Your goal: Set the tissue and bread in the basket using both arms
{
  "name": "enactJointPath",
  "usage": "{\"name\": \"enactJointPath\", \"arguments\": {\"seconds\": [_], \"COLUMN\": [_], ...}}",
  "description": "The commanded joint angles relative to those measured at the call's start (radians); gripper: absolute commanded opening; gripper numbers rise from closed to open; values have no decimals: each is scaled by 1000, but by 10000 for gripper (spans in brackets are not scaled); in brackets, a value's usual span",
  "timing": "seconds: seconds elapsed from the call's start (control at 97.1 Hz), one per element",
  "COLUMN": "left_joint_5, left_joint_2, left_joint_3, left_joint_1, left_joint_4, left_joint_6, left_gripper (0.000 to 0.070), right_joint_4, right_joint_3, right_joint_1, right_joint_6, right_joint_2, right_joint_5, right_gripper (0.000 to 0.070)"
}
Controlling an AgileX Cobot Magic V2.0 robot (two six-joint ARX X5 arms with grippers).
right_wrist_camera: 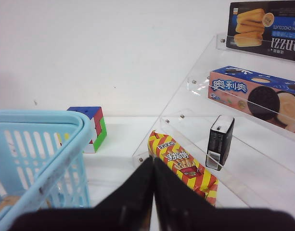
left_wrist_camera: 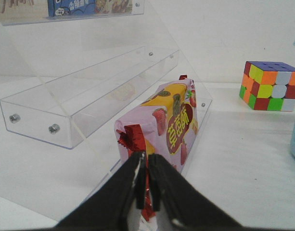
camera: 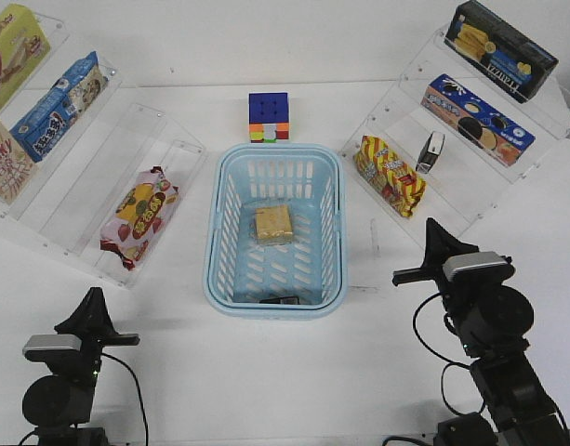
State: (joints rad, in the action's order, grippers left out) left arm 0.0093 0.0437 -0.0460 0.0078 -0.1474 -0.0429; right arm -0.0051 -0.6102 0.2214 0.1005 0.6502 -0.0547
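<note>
Basket: you are looking at a large light-blue slotted plastic basket (camera: 275, 229) sitting at the middle of the white tabletop (camera: 266, 372), between the two arms.
Bread: a small square tan-yellow piece of bread in clear wrap (camera: 273, 224) is lying flat on the basket floor, near its centre.
Tissue: a small dark pack (camera: 281, 300) is lying inside the basket against the near wall; only its edge is showing over the rim, so you cannot tell its face.
Left tool: the left tool (left_wrist_camera: 144, 180) is resting with its black fingers together and nothing between them, pointing at a long red-pink packet with fruit pictures (left_wrist_camera: 164, 120) lying on the lowest clear acrylic shelf (left_wrist_camera: 89, 91).
Right tool: the right tool (right_wrist_camera: 152, 185) is showing its fingers pressed together and empty, just beside the basket's right wall.
Second pack: a small black-and-white pack (right_wrist_camera: 219, 142) is standing upright on the right-hand clear shelf, beside a red-and-yellow striped snack packet (right_wrist_camera: 185, 166).
Cube: a multicoloured puzzle cube (camera: 269, 117) is sitting on the tabletop just beyond the basket's far rim.
Upper shelves: boxes of biscuits are leaning on the higher tiers on both sides, among them a blue sandwich-cookie box (camera: 477, 119).
</note>
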Motion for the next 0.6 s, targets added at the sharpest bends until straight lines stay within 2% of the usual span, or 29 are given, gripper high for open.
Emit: {"name": "enactJointPath", "arguments": {"seconds": [0.0, 0.227, 0.587], "left_joint_5": [14, 15, 16], "left_joint_2": [-26, -41, -40], "left_joint_3": [31, 32, 32], "left_joint_1": [7, 10, 10], "left_joint_4": [18, 147, 146], "left_joint_6": [-15, -15, -15], "left_gripper": [1, 1, 1], "right_joint_4": [13, 16, 16], "right_joint_3": [1, 1, 1], "right_joint_1": [3, 3, 2], "right_joint_6": [-11, -11, -11], "right_joint_2": [5, 5, 4], "right_joint_5": [2, 2, 2], "right_gripper": [0, 0, 0]}}
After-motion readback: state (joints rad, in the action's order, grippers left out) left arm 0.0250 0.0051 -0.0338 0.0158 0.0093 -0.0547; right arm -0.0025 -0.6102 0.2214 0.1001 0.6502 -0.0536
